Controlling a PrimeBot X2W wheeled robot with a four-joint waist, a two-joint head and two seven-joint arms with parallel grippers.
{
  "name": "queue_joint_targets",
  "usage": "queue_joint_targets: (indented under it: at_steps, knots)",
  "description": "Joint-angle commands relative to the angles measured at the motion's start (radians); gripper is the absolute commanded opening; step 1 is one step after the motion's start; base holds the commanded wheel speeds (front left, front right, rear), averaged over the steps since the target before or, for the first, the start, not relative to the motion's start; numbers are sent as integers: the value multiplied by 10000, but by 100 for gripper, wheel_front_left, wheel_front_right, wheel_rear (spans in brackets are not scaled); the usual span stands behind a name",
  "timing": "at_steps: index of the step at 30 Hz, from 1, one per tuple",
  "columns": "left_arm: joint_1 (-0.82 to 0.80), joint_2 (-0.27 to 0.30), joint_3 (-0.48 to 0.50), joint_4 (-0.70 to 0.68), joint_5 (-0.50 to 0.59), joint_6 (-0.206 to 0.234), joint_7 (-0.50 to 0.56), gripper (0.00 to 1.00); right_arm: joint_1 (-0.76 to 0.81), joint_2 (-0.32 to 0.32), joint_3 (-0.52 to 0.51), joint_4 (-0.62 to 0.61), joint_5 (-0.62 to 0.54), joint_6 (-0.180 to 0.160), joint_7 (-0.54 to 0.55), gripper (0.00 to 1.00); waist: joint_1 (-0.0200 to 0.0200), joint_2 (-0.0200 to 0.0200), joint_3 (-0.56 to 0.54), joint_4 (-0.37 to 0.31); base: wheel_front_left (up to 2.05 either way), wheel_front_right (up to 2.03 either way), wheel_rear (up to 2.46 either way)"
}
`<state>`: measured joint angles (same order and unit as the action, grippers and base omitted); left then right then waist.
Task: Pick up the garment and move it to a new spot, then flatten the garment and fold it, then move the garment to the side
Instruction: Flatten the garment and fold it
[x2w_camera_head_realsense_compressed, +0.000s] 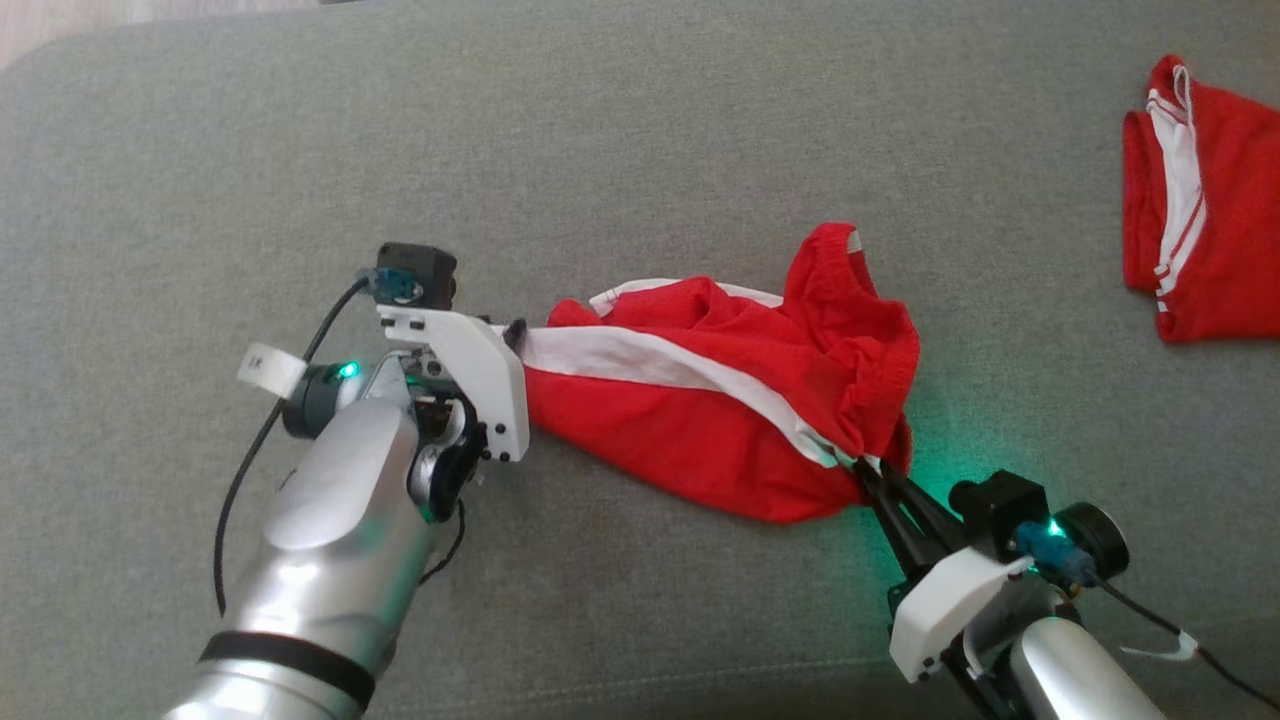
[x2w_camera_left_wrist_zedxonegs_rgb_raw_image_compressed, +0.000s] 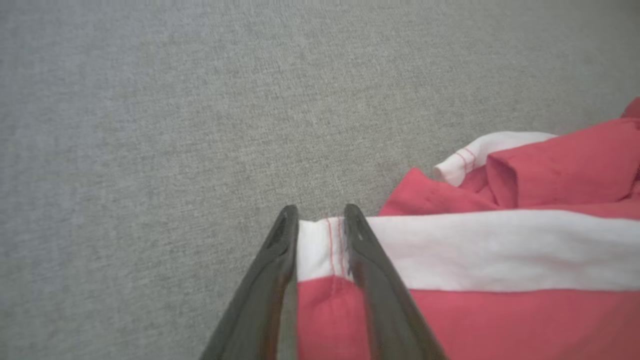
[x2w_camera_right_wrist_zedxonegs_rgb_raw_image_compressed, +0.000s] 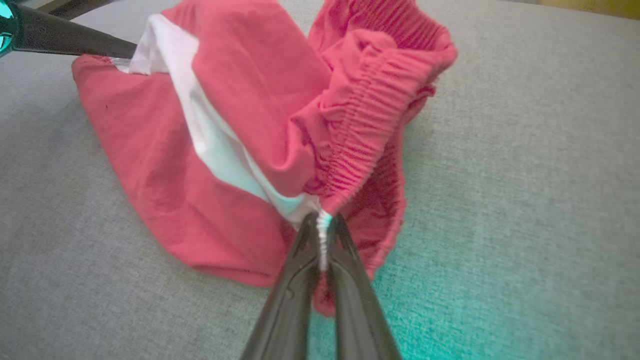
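The garment (x2w_camera_head_realsense_compressed: 700, 420) is a pair of red shorts with a white side stripe, lying crumpled on the grey padded surface (x2w_camera_head_realsense_compressed: 600, 150). My left gripper (x2w_camera_head_realsense_compressed: 516, 336) is at its left hem. In the left wrist view the two fingers of the left gripper (x2w_camera_left_wrist_zedxonegs_rgb_raw_image_compressed: 320, 216) stand apart, with the white hem of the garment (x2w_camera_left_wrist_zedxonegs_rgb_raw_image_compressed: 500, 250) lying between them. My right gripper (x2w_camera_head_realsense_compressed: 866, 472) is at the waistband end. In the right wrist view the right gripper (x2w_camera_right_wrist_zedxonegs_rgb_raw_image_compressed: 324, 222) is shut on the gathered waistband where the stripe of the garment (x2w_camera_right_wrist_zedxonegs_rgb_raw_image_compressed: 225, 125) ends.
A second red garment (x2w_camera_head_realsense_compressed: 1200, 200) with white stripes lies folded at the far right. The grey surface runs on to the left and behind the shorts. A pale strip of floor (x2w_camera_head_realsense_compressed: 60, 25) shows at the top left corner.
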<state>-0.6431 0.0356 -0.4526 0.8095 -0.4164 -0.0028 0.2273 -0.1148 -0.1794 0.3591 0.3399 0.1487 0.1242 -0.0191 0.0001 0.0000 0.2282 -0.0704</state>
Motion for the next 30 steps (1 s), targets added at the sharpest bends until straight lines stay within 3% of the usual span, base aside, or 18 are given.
queue_joint_targets:
  at_steps: [1,2,4,6,7,10,16,17,20,30]
  knots:
    - [-454,156,188,-228,-33,50,-27,47,-206,-91,229,-200,27,65,-129,0,-1,0,8,-12,0,0,0]
    - [-488,155,169,-202,-30,44,-45,43,-215,-84,229,-188,31,65,-145,0,-1,0,15,-16,0,0,0]
    - [-554,155,104,-122,-35,26,-54,23,-227,-67,213,-156,34,65,-183,0,-1,0,19,-14,0,0,0]
    - [-581,163,36,-59,-3,43,11,23,-227,-61,211,-138,33,65,-199,0,-1,0,13,-8,0,0,0]
    - [-598,176,-5,-39,25,57,46,15,-227,-61,209,-132,31,65,-206,0,-1,0,12,-2,0,0,0]
    - [-646,219,-111,-1,91,100,179,30,-228,-69,177,-122,22,65,-220,0,-1,0,-1,29,0,0,0]
    - [-644,316,-329,-7,191,196,623,33,-208,-56,160,-137,10,65,-212,0,-1,0,-34,88,0,0,0]
    - [-636,327,-342,-34,188,217,668,30,-206,-57,161,-143,15,65,-211,0,-1,0,-34,94,0,0,0]
    - [-609,357,-380,-149,180,266,739,0,-215,-58,159,-146,24,65,-216,0,-1,0,-32,110,0,0,0]
    - [-424,428,-380,-793,74,307,399,0,-298,-55,-4,-244,-8,65,-450,0,-1,0,-123,109,0,0,0]
